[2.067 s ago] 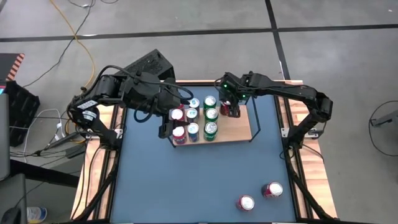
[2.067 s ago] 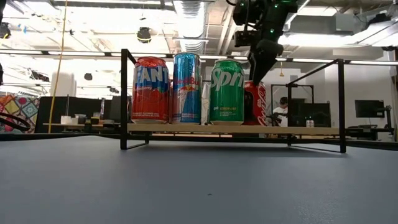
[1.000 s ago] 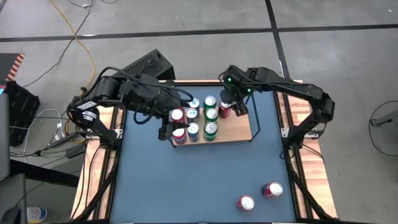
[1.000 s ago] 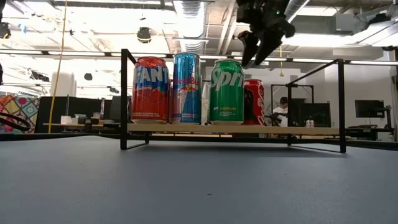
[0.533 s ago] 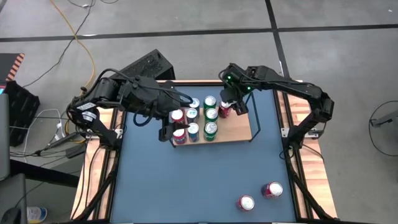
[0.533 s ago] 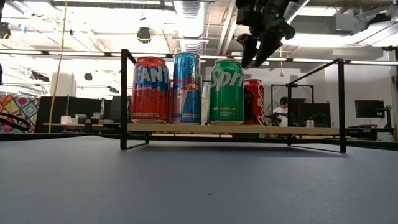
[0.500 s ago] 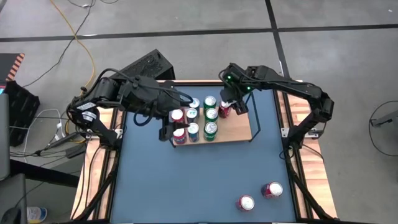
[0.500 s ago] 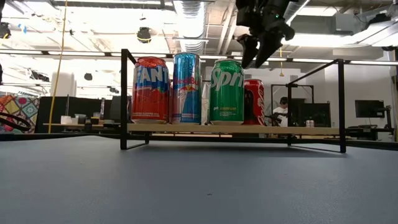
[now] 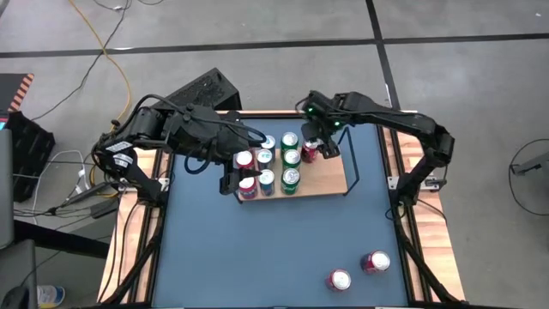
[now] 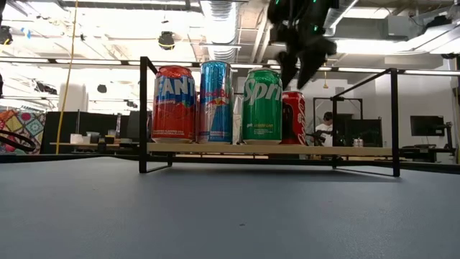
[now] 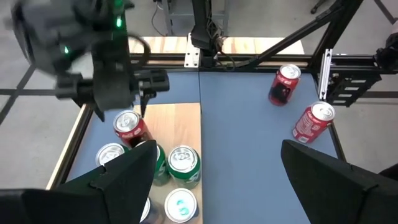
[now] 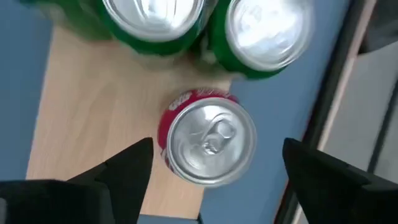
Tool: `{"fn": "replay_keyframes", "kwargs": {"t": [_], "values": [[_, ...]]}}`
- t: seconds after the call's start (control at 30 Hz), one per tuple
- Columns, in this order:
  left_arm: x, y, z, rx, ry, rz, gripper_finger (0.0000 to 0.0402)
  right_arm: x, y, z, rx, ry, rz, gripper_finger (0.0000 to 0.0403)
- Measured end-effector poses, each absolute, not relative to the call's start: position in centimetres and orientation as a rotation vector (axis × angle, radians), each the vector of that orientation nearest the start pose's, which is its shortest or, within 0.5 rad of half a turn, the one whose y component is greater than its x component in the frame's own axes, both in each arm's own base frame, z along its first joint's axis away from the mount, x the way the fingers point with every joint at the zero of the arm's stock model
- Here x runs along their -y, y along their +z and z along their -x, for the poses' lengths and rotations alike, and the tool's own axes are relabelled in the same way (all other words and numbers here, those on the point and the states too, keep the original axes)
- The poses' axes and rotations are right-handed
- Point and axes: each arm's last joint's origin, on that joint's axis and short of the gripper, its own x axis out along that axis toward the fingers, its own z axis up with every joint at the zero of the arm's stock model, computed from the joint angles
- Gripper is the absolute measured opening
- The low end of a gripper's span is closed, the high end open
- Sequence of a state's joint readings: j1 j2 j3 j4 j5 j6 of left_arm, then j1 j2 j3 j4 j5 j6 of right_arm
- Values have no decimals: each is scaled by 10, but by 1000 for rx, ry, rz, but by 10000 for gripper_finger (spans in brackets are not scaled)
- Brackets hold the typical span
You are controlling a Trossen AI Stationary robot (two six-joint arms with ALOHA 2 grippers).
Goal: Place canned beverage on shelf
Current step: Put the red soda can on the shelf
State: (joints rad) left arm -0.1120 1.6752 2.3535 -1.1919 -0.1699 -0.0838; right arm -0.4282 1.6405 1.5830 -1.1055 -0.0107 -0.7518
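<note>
Right pincer (image 10: 299, 72) lifted, now wide above red can (image 10: 294, 117), wooden shelf (image 10: 345, 150), blue tabletop (image 10: 230, 208).

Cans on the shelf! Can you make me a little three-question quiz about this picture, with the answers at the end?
1. True or false: the right gripper is holding the red Coca-Cola can.
2. How many cans lie off the shelf, on the blue table?
A) none B) two C) five
3. Fill in: the front row of the shelf, as seen from the low camera, holds a Fanta can, a Red Bull can and a green ___ can.

Key:
1. False. Its fingers are open, above the can and apart from it.
2. B, two red cans near the table's front right corner.
3. Sprite.
</note>
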Motion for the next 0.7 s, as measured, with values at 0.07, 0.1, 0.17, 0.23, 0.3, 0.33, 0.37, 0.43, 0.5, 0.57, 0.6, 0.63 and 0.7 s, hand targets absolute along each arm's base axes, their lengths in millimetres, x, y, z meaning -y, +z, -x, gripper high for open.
{"fn": "replay_keyframes", "kwargs": {"t": [0.07,0.1,0.17,0.23,0.3,0.33,0.37,0.43,0.5,0.57,0.6,0.63,0.7], "values": [[27,519,-283,-506,78,10,329,138,313,-301,-1249,76,405,352],[27,519,-283,-507,78,9,329,138,311,-304,-1259,68,419,356],[27,519,-283,-509,79,9,329,139,309,-309,-1260,38,459,359],[27,519,-283,-510,79,9,329,141,307,-313,-1254,23,472,360],[27,519,-283,-511,80,8,329,141,304,-313,-1273,30,461,359],[27,519,-283,-512,80,8,329,142,303,-312,-1284,32,452,357],[27,518,-283,-514,80,8,329,142,303,-311,-1289,32,446,355],[27,518,-283,-514,80,9,329,142,302,-311,-1290,32,439,349],[27,518,-283,-515,80,9,329,143,300,-311,-1309,30,412,341],[27,518,-283,-515,80,8,329,144,298,-311,-1306,38,390,333],[27,518,-283,-516,80,8,329,145,298,-311,-1298,42,376,330],[27,518,-283,-517,80,8,329,145,298,-310,-1293,41,359,328],[27,517,-283,-524,81,6,329,145,298,-310,-1290,39,340,322]]}}
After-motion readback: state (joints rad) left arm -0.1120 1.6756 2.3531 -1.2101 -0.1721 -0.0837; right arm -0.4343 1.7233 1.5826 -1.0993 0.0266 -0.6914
